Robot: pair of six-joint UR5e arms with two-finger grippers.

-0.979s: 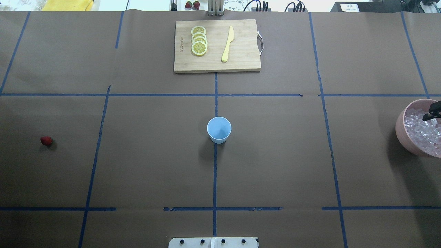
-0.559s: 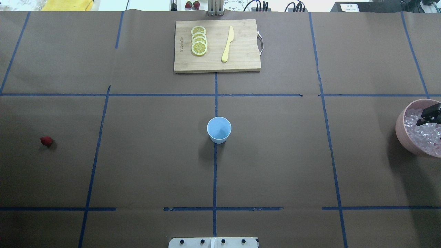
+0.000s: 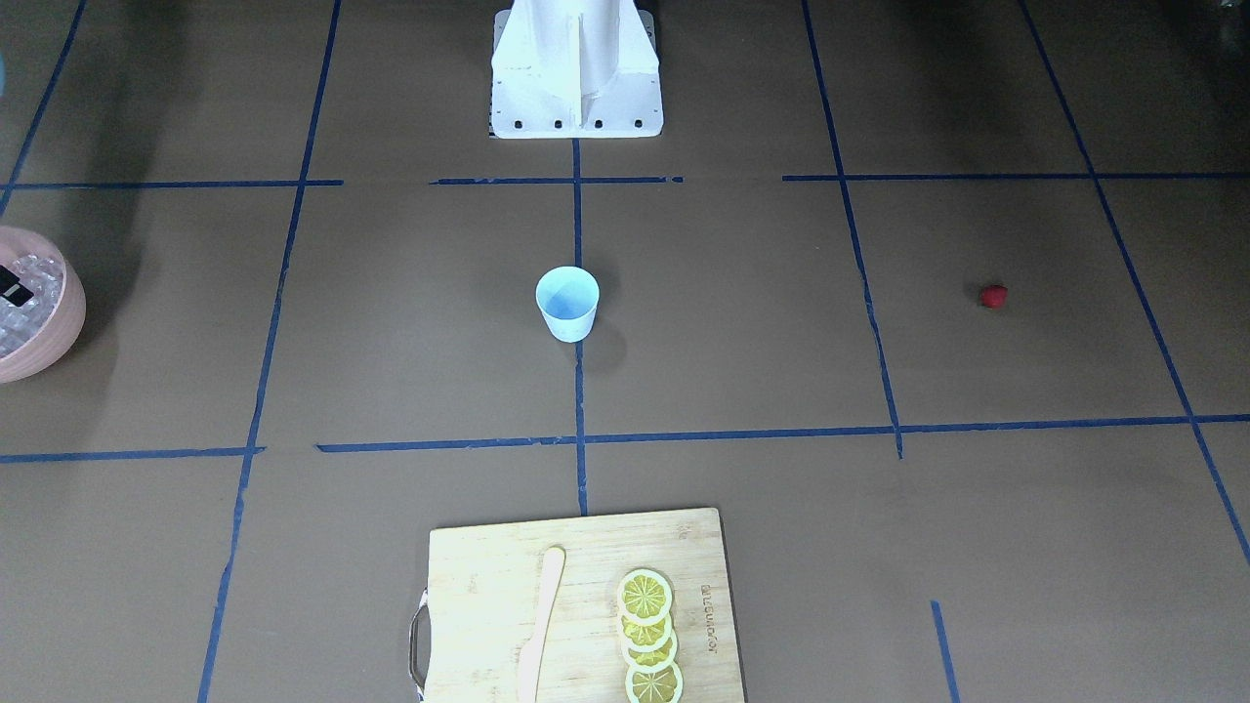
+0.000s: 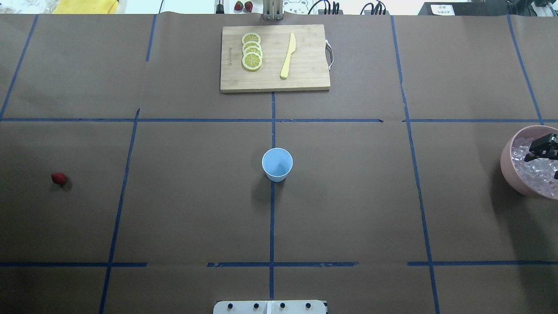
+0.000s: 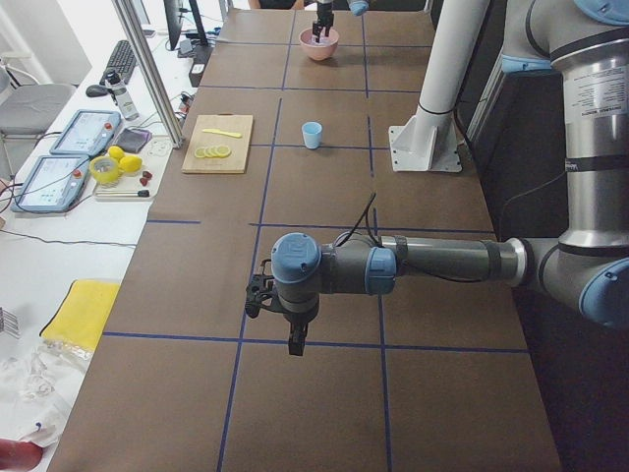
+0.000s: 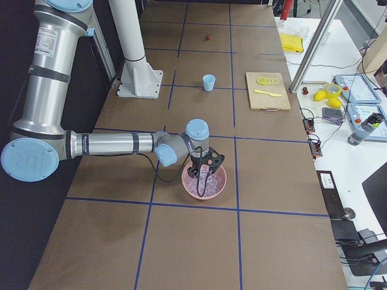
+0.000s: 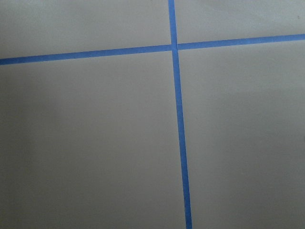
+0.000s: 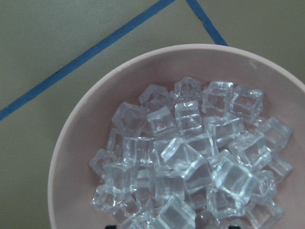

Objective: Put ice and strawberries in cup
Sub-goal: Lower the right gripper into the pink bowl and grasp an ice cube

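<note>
Pink bowl (image 4: pixel 508 168) at right end of table (image 4: pixel 348 209), heaped with ice (image 8: pixel 190 157). Right gripper (image 6: pixel 201 175) hangs low over cubes, fingers spread apart. Light-blue cup (image 4: pixel 277 163) upright at table centre. Strawberry (image 4: pixel 58 178) lies far toward left end, well apart from cup. Left gripper (image 5: pixel 294 337) hovers above bare tabletop near crossing tape lines (image 7: pixel 177 119). Cannot tell whether its fingers are apart or together.

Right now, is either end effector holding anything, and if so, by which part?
Nothing is held. The right end effector hangs open over the ice in the pink bowl; the left end effector, above the table, shows nothing in it.
</note>
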